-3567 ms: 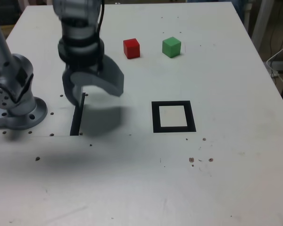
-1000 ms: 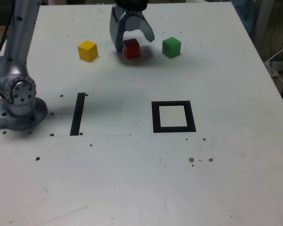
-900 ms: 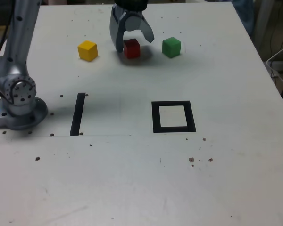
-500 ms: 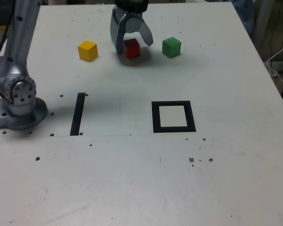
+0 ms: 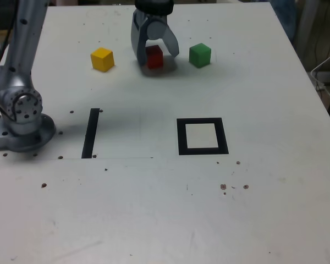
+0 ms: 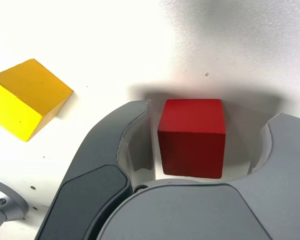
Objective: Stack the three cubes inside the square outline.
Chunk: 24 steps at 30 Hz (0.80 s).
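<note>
The red cube (image 5: pixel 154 56) sits on the white table near its far edge, between the two fingers of my gripper (image 5: pixel 157 57), which reaches down over it. In the wrist view the red cube (image 6: pixel 192 137) lies inside the gripper (image 6: pixel 210 117). One finger (image 6: pixel 132 130) is almost against a side of the cube and a gap shows at the other side, so the gripper is open. The yellow cube (image 5: pixel 102 59) (image 6: pixel 27 97) lies at the exterior view's left of it and the green cube (image 5: pixel 199 55) at its right. The square outline (image 5: pixel 180 137) is nearer the camera, with nothing in it.
A straight black strip (image 5: pixel 91 133) is marked on the table at the exterior view's left of the outline. The arm's grey base (image 5: pixel 22 118) stands at the left edge. Cables and a metal frame (image 5: pixel 319 49) lie beyond the table's right edge.
The jaws have narrowed around the red cube over the last second. The arm had earlier moved over it from above the black strip, and none of the cubes has moved.
</note>
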Available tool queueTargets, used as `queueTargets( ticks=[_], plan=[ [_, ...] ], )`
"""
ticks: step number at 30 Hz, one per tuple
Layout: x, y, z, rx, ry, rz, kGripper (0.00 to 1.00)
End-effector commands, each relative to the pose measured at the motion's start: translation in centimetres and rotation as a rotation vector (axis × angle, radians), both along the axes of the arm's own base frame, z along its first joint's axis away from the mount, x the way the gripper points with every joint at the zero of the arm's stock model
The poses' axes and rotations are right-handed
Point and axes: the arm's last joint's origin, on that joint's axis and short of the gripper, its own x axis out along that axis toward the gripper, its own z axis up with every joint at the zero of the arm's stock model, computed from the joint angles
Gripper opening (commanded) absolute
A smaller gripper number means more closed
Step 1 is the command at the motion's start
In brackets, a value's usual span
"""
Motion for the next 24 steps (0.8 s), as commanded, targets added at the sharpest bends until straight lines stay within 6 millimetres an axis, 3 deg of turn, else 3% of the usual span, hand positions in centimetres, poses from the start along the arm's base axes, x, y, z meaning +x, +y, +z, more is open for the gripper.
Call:
queueTargets(
  ticks=[1,24],
  plan=[
    [0.1,0.19,-0.09,0.002,-0.004,-0.001,0.74],
    [-0.12,0.45,-0.25,0.024,0.017,0.028,0.48]
  ],
)
